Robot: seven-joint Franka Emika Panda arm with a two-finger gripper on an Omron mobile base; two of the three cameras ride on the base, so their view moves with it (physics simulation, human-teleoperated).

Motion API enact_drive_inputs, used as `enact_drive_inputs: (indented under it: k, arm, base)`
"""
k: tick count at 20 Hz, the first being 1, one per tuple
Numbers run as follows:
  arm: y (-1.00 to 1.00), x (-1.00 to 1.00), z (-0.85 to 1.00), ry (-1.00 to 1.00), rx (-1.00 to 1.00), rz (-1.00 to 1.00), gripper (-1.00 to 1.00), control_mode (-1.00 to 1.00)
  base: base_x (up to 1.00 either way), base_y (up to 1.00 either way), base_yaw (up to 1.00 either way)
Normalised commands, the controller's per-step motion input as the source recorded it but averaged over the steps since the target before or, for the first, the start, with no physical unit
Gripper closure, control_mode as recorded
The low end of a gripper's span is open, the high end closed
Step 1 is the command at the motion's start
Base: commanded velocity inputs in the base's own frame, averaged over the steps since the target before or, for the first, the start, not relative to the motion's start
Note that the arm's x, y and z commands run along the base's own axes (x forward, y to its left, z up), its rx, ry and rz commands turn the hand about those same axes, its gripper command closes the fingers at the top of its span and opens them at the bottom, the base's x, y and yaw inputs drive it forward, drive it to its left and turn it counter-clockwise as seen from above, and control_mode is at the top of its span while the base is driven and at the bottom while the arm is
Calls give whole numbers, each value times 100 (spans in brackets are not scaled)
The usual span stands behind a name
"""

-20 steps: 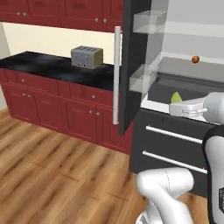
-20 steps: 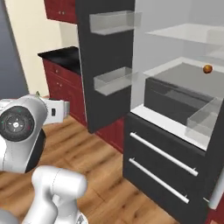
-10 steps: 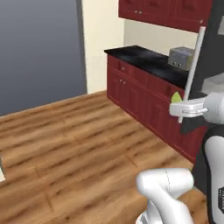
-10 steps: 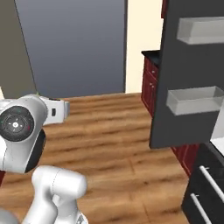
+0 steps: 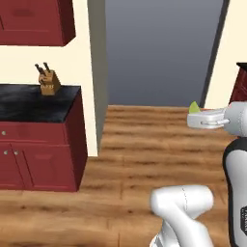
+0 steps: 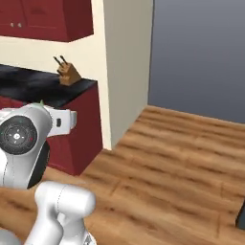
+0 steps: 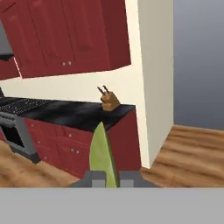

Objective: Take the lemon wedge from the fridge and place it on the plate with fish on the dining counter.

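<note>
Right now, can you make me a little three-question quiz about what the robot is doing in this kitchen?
1. True or false: the gripper is shut on the lemon wedge.
2. What stands on the black counter by the wall? A) a knife block B) a kettle C) a bowl
3. Fill in: the cabinets above the counter are ____ in colour.

Key
1. True: the yellow-green wedge sits pinched between the fingertips.
2. A: the knife block, with dark handles sticking up.
3. Red.
</note>
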Motion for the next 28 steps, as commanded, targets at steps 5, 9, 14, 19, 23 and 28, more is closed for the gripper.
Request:
enact_drive_inputs:
  k: [5,9,14,19,23,28]
  arm:
    - [0,0,0,0,0,0,100,100]
    - [0,0,0,0,0,0,100,100]
    - [0,0,0,0,0,0,100,100]
    - [0,0,0,0,0,0,100,100]
    - [0,0,0,0,0,0,100,100]
    - [0,0,0,0,0,0,100,100]
  base:
    - [-11,0,93]
    - [-11,0,93]
    - [-10,0,93]
    - [1,0,83]
    - [17,0,66]
    - [-17,78,21]
